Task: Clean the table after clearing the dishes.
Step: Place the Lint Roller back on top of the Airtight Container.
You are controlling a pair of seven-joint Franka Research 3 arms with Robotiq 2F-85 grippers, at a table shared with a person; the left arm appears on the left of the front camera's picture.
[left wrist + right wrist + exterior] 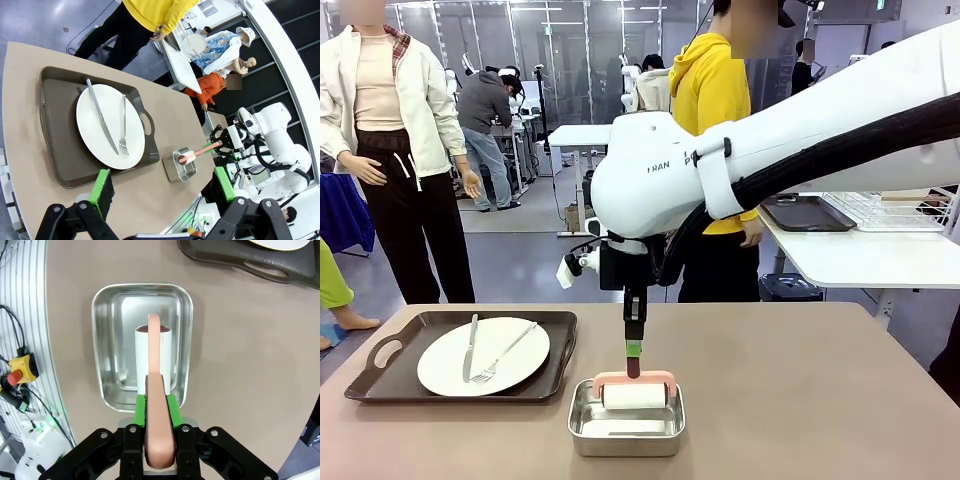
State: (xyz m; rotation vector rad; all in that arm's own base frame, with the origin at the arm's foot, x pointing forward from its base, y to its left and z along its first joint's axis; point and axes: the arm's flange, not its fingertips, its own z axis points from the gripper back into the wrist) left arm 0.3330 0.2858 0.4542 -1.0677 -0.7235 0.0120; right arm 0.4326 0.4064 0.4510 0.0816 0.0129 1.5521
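A white plate (483,356) with a steel knife (470,348) and fork (503,354) lies on a dark brown tray (380,378) at the left of the brown table (800,400). My right gripper (634,348) points straight down and is shut on the pink handle (155,390) of a white roller (633,396). The roller is being lowered into a small steel pan (624,432) at the table's front middle. My left gripper (162,187) is open and points nearly level, with the plate (110,125) and the pan (176,170) ahead of it.
A person in a yellow hoodie (715,90) stands at the far edge. Behind, on the right, a white table (860,255) holds a dark tray (807,213) and a wire rack (890,208). The brown top to the right of the pan is bare.
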